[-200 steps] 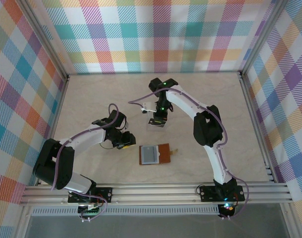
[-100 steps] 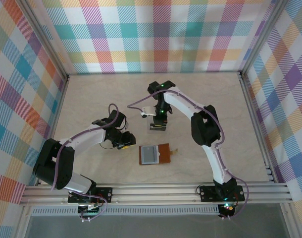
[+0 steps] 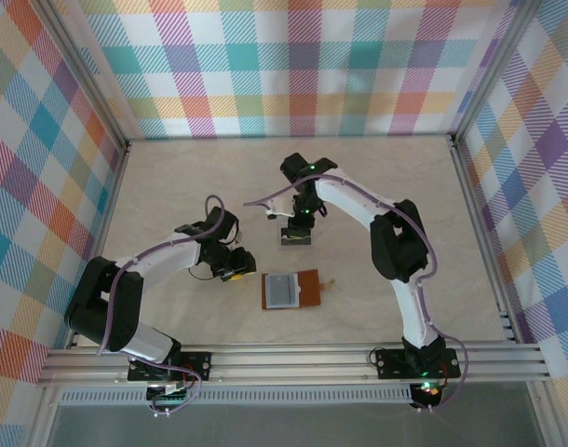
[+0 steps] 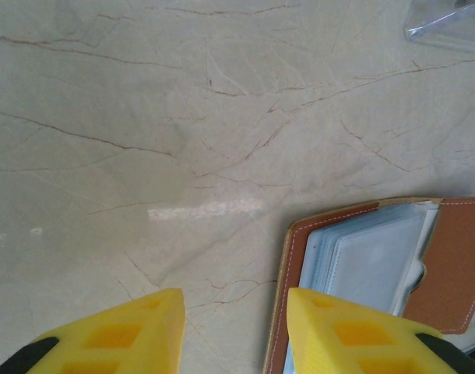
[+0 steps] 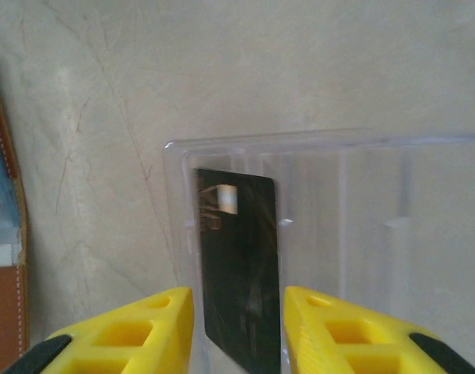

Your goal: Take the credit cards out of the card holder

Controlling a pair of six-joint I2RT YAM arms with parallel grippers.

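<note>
Robot lab cell: aluminium frame, checked walls, marble-look tabletop.

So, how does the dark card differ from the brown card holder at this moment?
Colour: the dark card is almost black with a small pale patch; the card holder is brown leather with grey pockets inside. Place: the card lies in a clear tray, the holder on the bare table. Form: the card is one thin sheet, the holder is spread open. Only the holder lies flat.
</note>
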